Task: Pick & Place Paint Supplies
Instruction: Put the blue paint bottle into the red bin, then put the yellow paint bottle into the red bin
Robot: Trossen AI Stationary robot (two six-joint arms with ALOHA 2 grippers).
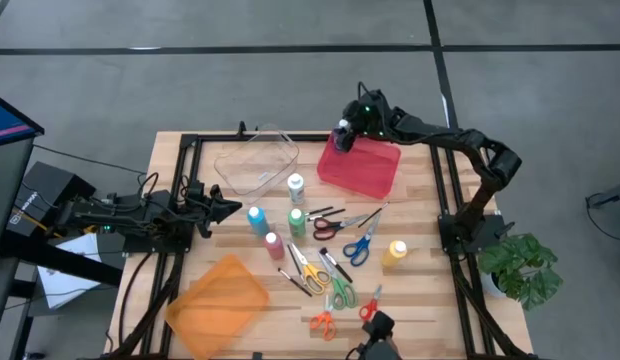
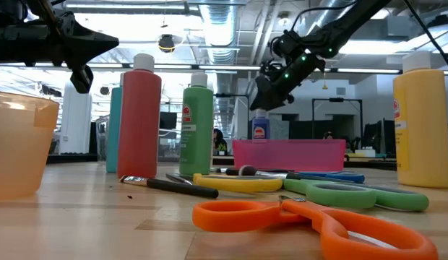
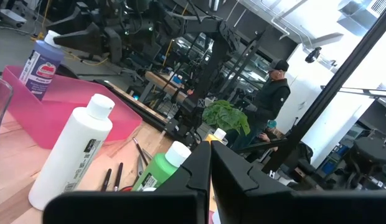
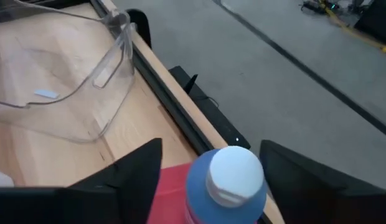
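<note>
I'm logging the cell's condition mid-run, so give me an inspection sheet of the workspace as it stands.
Surface: wooden table in a black frame.
Job's things: blue bottle upright in the pink bin; white, teal, green, pink and yellow bottles standing mid-table.
Clutter: scissors and brushes scattered; clear bin and orange bin hold nothing.
Grippers: right gripper open, fingers either side of the blue bottle over the pink bin; left gripper shut, waiting at the table's left edge.
Cables: black cables around the left arm's base.
Surroundings: potted plant beside the table; a person standing in the room behind.
</note>
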